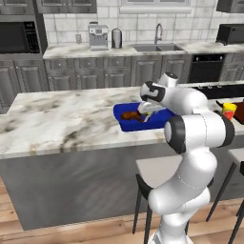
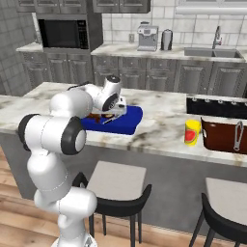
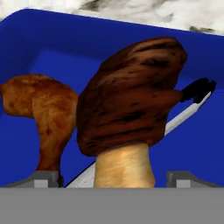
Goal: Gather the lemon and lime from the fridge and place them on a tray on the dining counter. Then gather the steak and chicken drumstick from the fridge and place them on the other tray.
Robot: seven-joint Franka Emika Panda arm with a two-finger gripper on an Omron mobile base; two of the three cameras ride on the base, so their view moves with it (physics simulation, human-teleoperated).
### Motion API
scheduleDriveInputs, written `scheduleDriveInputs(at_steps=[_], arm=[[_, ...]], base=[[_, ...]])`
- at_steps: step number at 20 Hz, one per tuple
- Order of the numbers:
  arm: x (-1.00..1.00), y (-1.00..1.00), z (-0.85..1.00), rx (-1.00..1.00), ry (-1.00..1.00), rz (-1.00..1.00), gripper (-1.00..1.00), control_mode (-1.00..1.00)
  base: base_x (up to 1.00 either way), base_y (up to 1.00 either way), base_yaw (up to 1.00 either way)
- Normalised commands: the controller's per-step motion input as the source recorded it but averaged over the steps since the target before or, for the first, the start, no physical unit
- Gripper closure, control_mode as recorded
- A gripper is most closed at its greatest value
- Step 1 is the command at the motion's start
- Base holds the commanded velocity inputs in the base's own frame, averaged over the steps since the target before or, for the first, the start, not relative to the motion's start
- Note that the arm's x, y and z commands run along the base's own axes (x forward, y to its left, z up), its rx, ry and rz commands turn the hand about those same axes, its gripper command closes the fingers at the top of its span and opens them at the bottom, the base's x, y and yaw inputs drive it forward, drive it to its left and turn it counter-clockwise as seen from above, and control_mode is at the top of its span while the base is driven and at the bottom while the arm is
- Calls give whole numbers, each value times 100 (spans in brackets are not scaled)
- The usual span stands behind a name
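The other tray (image 3: 131,48), bright blue, lies on the dining counter (image 1: 62,114) and holds two pieces of meat. The steak (image 3: 131,96), dark brown and charred with a pale bone end, stands between my fingers. To its left lies the golden-brown chicken drumstick (image 3: 43,113). My gripper (image 3: 114,181) is open just above the tray, and its fingertips (image 3: 46,179) stand clear of the bone on both sides. From the base I see the gripper (image 1: 145,112) over the blue tray (image 1: 125,125). The red-brown tray (image 2: 222,137) sits far right. The lemon, lime and fridge are out of view.
A pale utensil with a black end (image 3: 197,89) lies in the blue tray behind the steak. A yellow cup (image 2: 192,132) stands between the two trays. A metal utensil (image 2: 237,135) lies in the red-brown tray. Black-backed stools (image 2: 116,193) line the counter's front.
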Motion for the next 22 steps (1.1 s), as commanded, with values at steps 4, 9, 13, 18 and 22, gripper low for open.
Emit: scheduleDriveInputs(at_steps=[4,9,13,18,22], arm=[[0,0,50,0,1,0,-100,-100],[-1,1,49,0,3,0,-100,-100],[-26,0,35,0,4,0,-100,-100],[-61,0,16,0,0,0,-100,-100],[-85,0,8,0,0,-1,-100,-100]], base=[[0,0,0],[0,0,0],[0,0,0],[0,0,0],[0,0,0]])
